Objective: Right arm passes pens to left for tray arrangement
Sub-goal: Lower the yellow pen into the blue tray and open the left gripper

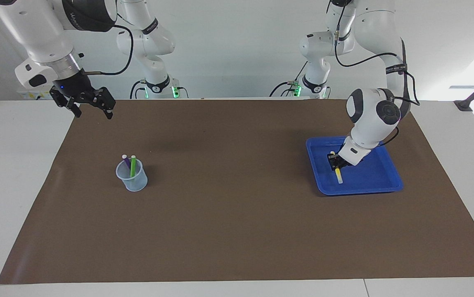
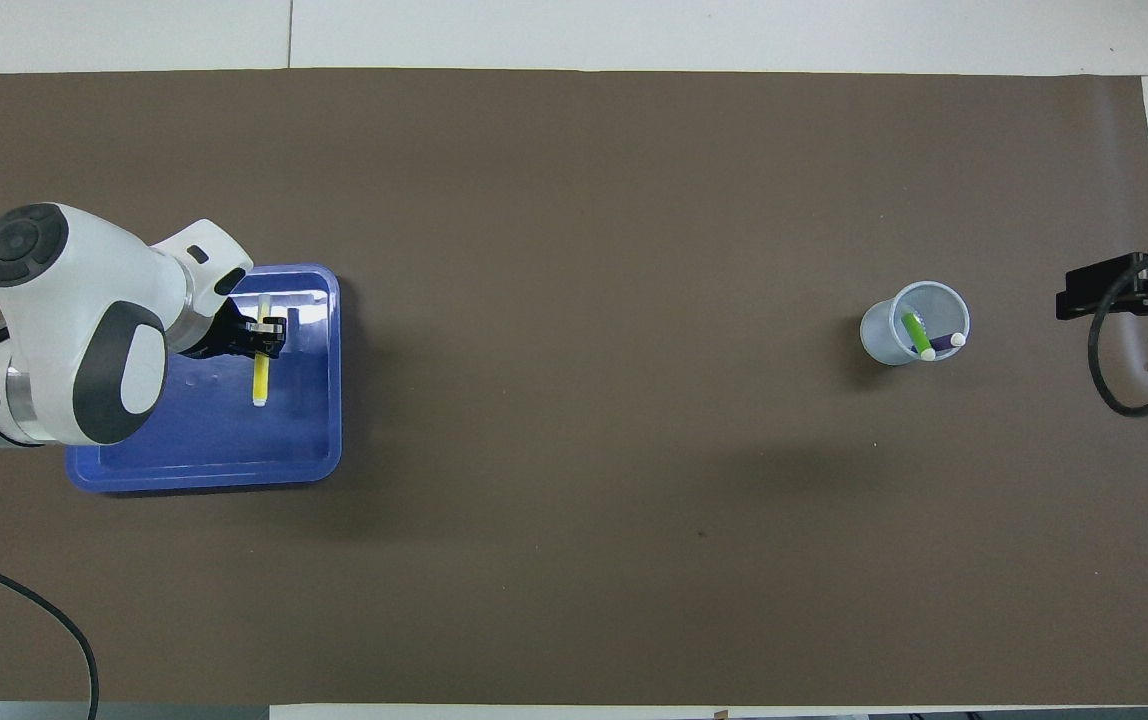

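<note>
The blue tray [image 1: 375, 175] lies on the brown mat toward the left arm's end; it also shows in the overhead view [image 2: 224, 440]. My left gripper [image 1: 334, 161] [image 2: 270, 336] is low inside the tray, shut on the yellow pen [image 1: 338, 176] [image 2: 260, 378], whose lower end reaches the tray floor. The purple pen [image 1: 126, 161] [image 2: 949, 342] and the green pen [image 1: 133, 165] [image 2: 916, 334] stand in a pale-blue cup [image 1: 131, 178] [image 2: 894, 335] toward the right arm's end. My right gripper [image 1: 92, 108] [image 2: 1099, 288] is open and empty, raised over the mat's edge at its own end.
A brown mat [image 1: 228, 206] covers most of the white table [image 1: 14, 185]. A black cable [image 2: 1114, 370] hangs from the right arm over the mat's edge.
</note>
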You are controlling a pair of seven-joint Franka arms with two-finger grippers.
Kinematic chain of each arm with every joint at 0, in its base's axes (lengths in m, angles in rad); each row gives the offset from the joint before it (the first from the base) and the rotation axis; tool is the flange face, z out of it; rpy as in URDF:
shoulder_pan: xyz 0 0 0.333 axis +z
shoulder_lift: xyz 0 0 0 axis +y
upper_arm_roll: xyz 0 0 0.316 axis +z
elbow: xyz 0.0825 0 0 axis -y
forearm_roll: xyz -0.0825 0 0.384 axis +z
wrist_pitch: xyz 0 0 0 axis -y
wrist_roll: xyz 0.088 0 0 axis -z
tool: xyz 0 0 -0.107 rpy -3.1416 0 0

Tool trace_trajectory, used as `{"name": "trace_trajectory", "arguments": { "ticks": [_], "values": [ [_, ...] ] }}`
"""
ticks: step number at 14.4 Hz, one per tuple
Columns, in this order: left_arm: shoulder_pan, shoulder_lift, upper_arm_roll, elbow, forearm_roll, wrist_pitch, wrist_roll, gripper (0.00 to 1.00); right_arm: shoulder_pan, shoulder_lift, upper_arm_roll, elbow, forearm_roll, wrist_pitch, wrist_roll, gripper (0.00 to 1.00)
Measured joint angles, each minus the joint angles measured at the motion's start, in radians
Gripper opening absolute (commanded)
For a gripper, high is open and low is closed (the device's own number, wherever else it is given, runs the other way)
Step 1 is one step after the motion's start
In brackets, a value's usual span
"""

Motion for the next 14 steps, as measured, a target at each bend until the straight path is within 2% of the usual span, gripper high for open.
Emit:
{"name": "trace_trajectory", "arguments": {
  "ticks": [1,2,3,14],
  "values": [
    [0.0,0.001,0.001,-0.002,0.0,0.002,0.0,0.0,0.0,0.0,0.0,0.0,0.0,-0.001,0.0,1.0],
    [0.0,0.001,0.001,-0.004,0.0,0.003,0.0,0.65,0.0,0.0,0.0,0.0,0.0,-0.001,0.0,1.0],
    [0.001,0.001,0.002,-0.007,0.0,0.005,0.0,1.0,0.0,0.0,0.0,0.0,0.0,-0.001,0.0,1.0],
    [0.005,0.001,0.005,-0.009,0.001,0.009,-0.036,1.0,0.004,0.002,0.005,0.0,0.0,-0.001,0.0,1.0]
  ]
}}
